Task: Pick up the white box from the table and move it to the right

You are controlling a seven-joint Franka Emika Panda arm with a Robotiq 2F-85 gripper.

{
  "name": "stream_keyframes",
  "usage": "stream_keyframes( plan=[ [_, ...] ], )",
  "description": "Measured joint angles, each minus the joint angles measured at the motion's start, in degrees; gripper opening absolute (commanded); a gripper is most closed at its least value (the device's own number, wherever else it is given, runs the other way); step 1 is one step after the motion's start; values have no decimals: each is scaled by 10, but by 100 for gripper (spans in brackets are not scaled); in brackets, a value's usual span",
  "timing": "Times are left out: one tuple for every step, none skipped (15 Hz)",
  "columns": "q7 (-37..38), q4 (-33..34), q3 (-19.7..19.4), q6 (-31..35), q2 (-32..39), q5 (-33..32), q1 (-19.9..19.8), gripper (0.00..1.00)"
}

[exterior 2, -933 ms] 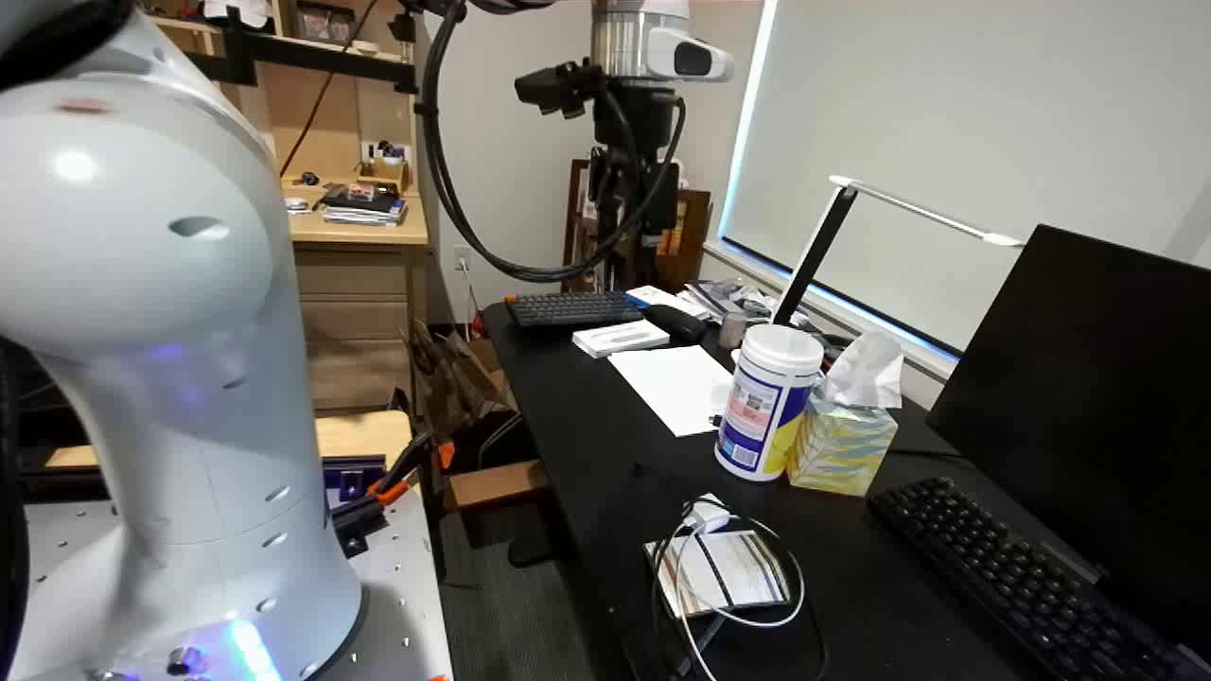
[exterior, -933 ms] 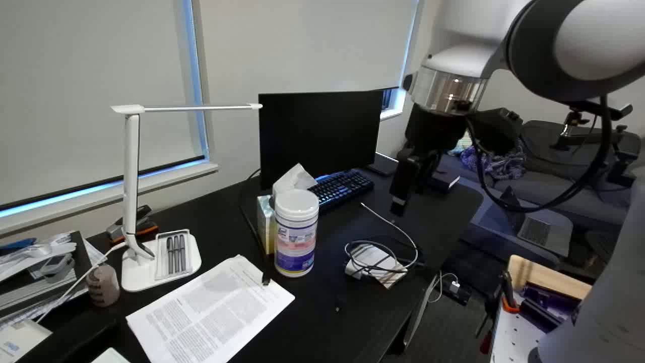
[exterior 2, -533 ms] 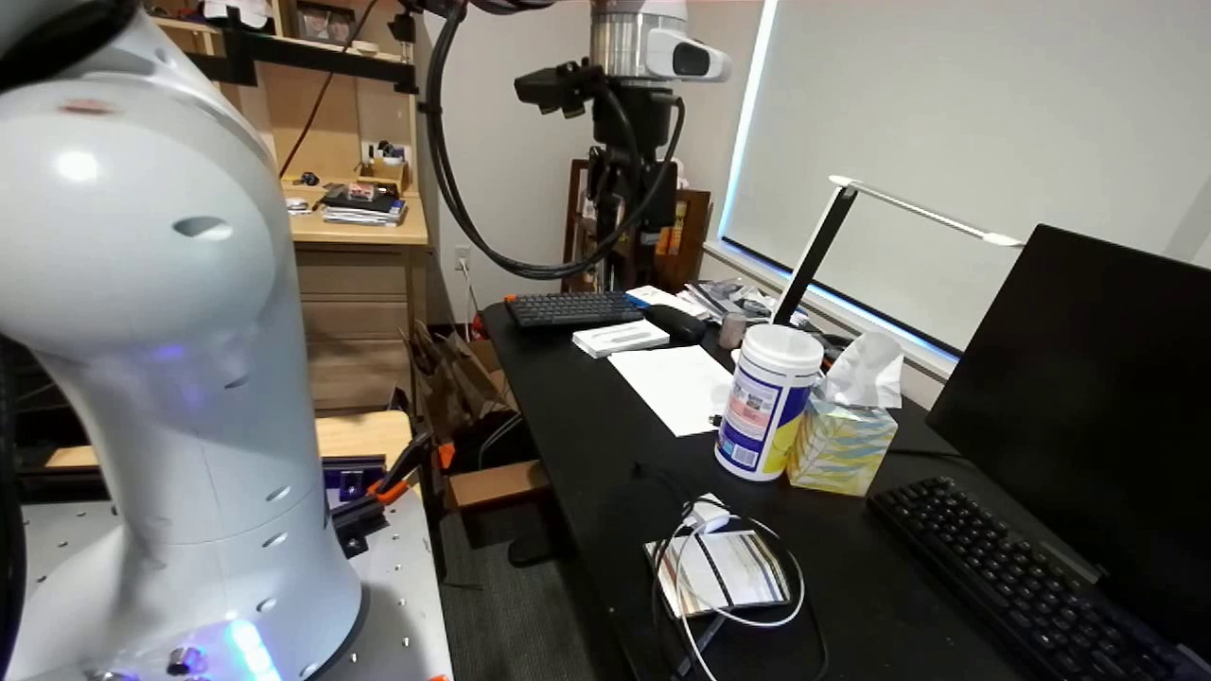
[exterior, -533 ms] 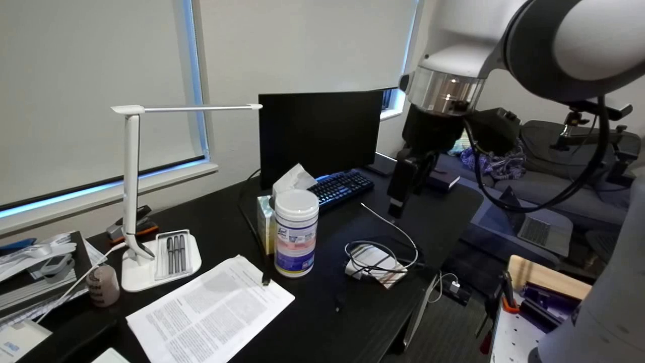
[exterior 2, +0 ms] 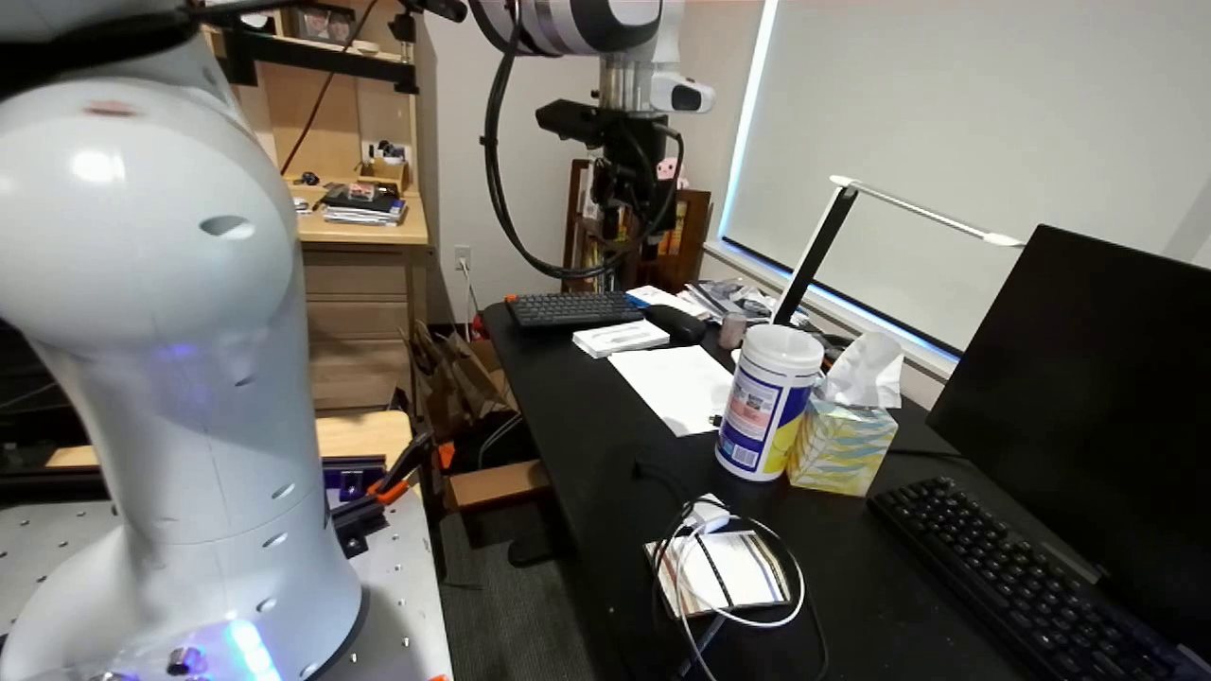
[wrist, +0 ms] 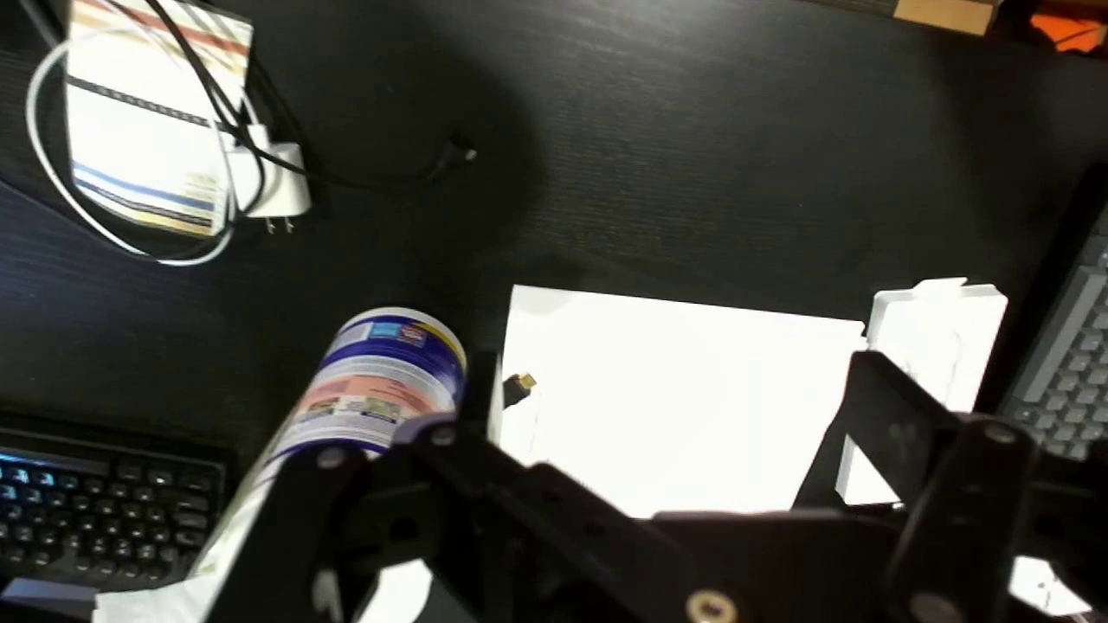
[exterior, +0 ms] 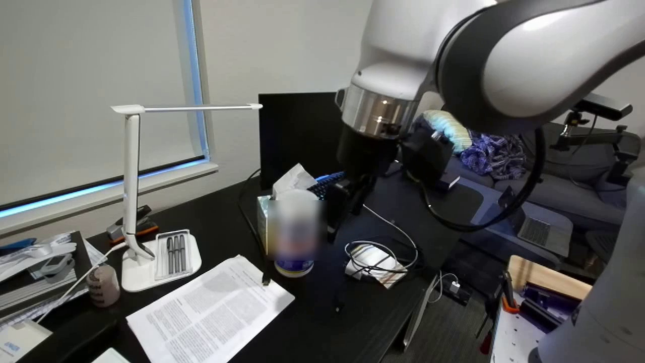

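Note:
The small flat white box (exterior 2: pixel 620 338) lies on the black table (exterior 2: pixel 577 416), beyond the paper sheet, in an exterior view. In the wrist view the white box (wrist: pixel 939 337) is at the right, overexposed, just past the right finger. Only a corner of what looks like the white box (exterior: pixel 110 357) shows at the bottom edge of an exterior view. My gripper (wrist: pixel 679 372) is open and empty, high above the table, with the paper sheet between its fingers in the wrist view. The gripper also shows in both exterior views (exterior: pixel 343 222) (exterior 2: pixel 648 241).
The wipes canister (exterior 2: pixel 768 402) stands beside a tissue box (exterior 2: pixel 842 445). The paper sheet (exterior: pixel 209 310) lies near the lamp (exterior: pixel 132 176). Cables and a charger lie on a notebook (exterior 2: pixel 724 572). A keyboard (exterior 2: pixel 572 309) and a black object (exterior 2: pixel 675 323) are near the white box.
The arm barely moved at first, then swung toward the canister and paper sheet, leftward in an exterior view, and tilted a little. The things on the table have not moved.

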Motion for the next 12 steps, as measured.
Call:
stream_keyframes(
  plan=[
    [12,17,7,19,33,-4,0,100],
    [29,35,13,35,66,-11,0,100],
    [47,55,18,46,99,-21,0,100],
    [67,77,21,53,133,-38,1,100],
    [92,102,21,55,169,-62,3,100],
    [118,128,19,55,202,-86,7,100],
    [145,156,14,55,236,-112,15,100],
    [168,185,5,54,269,-134,26,100],
    [190,216,-8,52,302,-155,42,100],
    [207,245,-20,50,333,-168,60,100],
    [220,274,-33,45,361,-176,79,100],
    [229,302,-44,40,388,-177,98,100]
  ],
)
